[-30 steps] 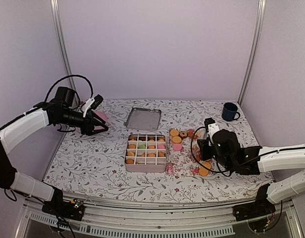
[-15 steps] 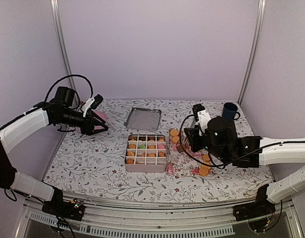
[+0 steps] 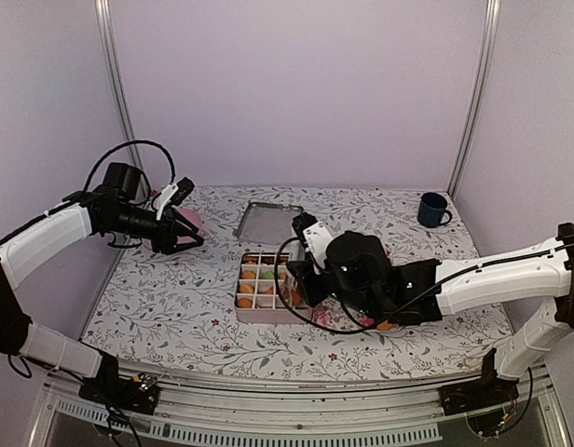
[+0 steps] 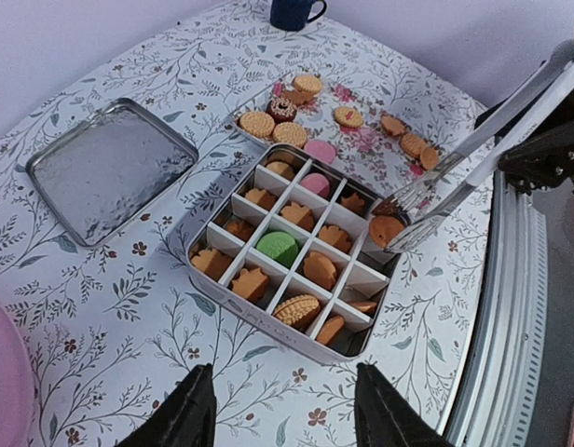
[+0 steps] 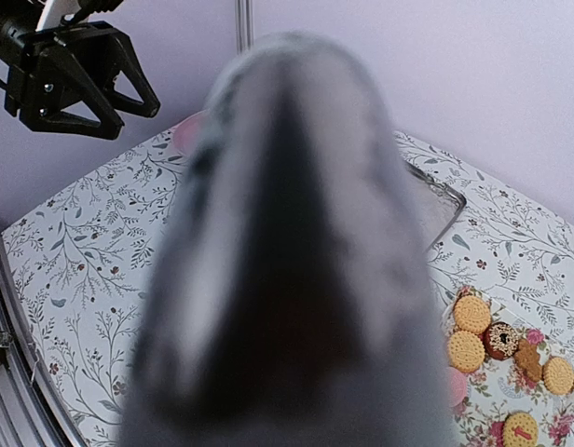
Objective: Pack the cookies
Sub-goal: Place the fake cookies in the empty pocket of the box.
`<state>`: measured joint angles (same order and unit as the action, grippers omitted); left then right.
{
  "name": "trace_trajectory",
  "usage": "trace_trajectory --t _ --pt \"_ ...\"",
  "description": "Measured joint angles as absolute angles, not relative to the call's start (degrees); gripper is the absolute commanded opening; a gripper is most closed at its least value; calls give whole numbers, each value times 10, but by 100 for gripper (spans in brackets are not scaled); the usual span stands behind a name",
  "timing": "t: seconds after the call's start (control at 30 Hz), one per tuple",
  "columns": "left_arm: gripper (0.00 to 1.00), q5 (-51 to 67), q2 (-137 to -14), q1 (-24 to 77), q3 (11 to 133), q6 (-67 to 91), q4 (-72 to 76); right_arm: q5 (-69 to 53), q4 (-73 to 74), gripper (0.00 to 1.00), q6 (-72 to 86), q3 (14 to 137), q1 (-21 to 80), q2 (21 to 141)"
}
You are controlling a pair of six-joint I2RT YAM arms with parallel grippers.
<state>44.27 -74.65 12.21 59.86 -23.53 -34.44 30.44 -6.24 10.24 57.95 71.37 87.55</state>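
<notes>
The right arm has swung away from the flowered tray (image 4: 362, 144), where it was bent a second ago, and now reaches across the divided tin (image 4: 212, 247) – the pick is done and the placing is in hand. The right gripper (image 3: 301, 275) has its jaws pinching metal tongs (image 4: 473, 154), and the tongs clamp one orange cookie (image 4: 387, 230) at a corner cell on the tin's tray side; whether it already rests on the cell floor I cannot tell. The middle of the right wrist view is filled by a grey blur that is probably the tongs. The left gripper (image 3: 180, 244) has not moved: it hovers by the pink plate (image 3: 187, 220) at the desk's far left, jaws spread and empty. Most cells already hold cookies (image 4: 317, 270), one of them green, while one cell beside the tongs looks bare, and more lie loose on the tray – so packing seems well along but unfinished. The tin lid (image 4: 110, 168) lies apart, and a dark blue mug (image 3: 433, 209) stands at the far right. No brand, label or readable writing shows anywhere.
</notes>
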Motion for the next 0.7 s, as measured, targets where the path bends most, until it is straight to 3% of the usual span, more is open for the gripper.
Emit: trace_trajectory --t 0.2,0.5,0.7 --pt "51 443 -747 122 599 -236 -347 289 -80 27 102 588 714 899" --pt "51 443 -747 122 599 -236 -347 279 -91 40 107 589 714 909" --pt "51 443 -747 122 599 -236 -347 280 -91 43 111 589 714 909"
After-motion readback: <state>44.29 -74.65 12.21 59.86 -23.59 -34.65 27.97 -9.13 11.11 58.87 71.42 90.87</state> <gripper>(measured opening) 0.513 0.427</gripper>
